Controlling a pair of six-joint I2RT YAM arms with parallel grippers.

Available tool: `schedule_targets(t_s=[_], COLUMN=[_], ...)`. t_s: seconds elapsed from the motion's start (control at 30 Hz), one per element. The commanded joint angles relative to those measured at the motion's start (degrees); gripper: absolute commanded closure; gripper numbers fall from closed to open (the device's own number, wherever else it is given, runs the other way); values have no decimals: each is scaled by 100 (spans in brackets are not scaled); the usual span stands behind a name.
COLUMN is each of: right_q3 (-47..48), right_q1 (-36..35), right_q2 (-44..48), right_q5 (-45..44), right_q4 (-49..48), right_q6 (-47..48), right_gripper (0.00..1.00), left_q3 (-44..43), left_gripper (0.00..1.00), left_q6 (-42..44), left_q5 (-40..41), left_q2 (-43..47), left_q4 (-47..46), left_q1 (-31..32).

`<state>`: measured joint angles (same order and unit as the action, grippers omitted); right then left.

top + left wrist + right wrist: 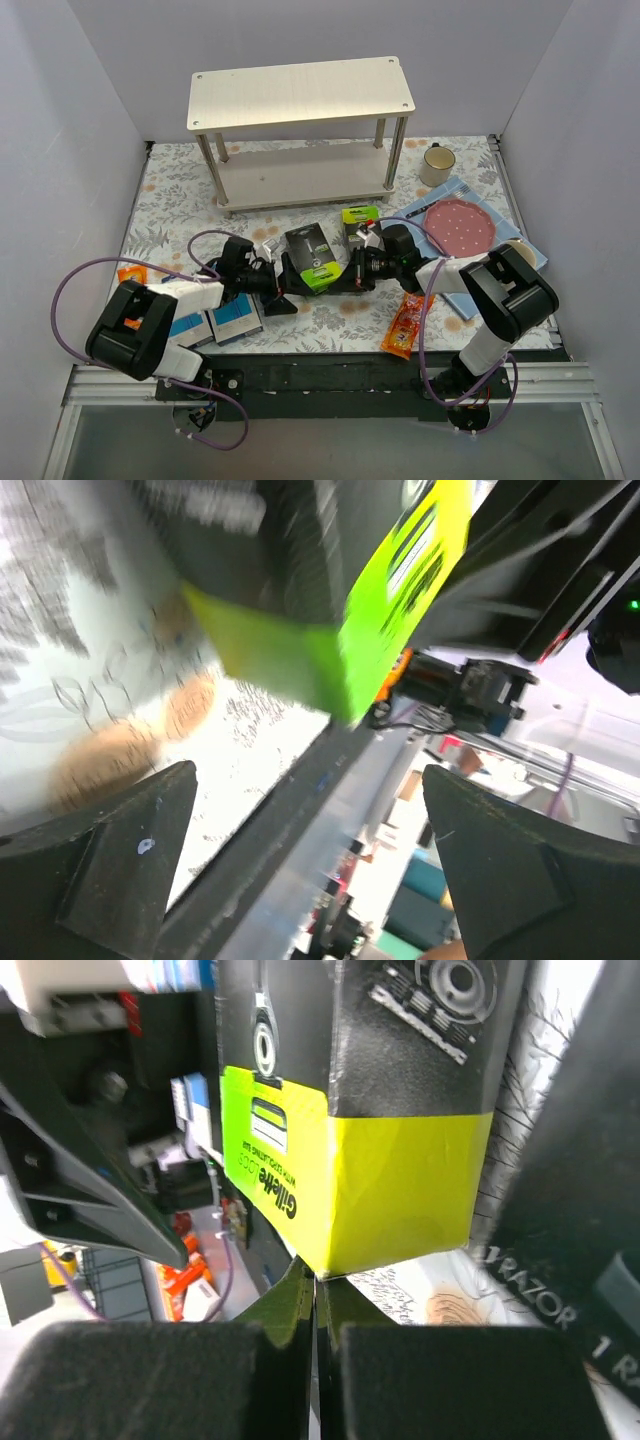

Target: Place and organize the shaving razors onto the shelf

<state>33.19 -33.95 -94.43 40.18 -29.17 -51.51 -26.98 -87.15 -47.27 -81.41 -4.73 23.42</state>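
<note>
Black box point(312, 257) between both claws, mid-counter point(180, 200)
Left claw point(320, 875) gapes just short of the box; right claw point(316, 1360) is pressed together at its green corner. Best to seat the left squarely before lifting toward the shelf point(300, 95).

Box point(311, 258) between left end effector point(283, 288) and right end effector point(347, 272), both black: black with lime-green end. Second box point(358, 214) beside right end effector: same colours. Blue-and-white boxes point(232, 318) beside left end effector. Worktop point(180, 200): grey floral print, tan blooms.
</note>
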Motion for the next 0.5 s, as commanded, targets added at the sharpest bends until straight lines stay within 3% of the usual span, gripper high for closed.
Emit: schedule_targets(t_s=[0.0,0.33,0.43,0.47], right_q3=[337,671,540,505], right_q1=[38,47,38,47], right_q2=[347,170,250,276], right_q5=[350,552,526,517], right_q4=[-476,-256,-221,-212], right_q6=[-202,35,105,140], right_gripper=[99,99,99,99], left_q3=[237,-34,-219,-263], left_gripper=[2,3,10,17], left_q6=[-758,-2525,-2719,-2745], left_q5=[-161,-283,-371,-362], left_q2=[240,-1007,-1394,-1439], left_q4=[-668,-2522,-2787,-2814], left_q1=[-39,-312,-320,-329])
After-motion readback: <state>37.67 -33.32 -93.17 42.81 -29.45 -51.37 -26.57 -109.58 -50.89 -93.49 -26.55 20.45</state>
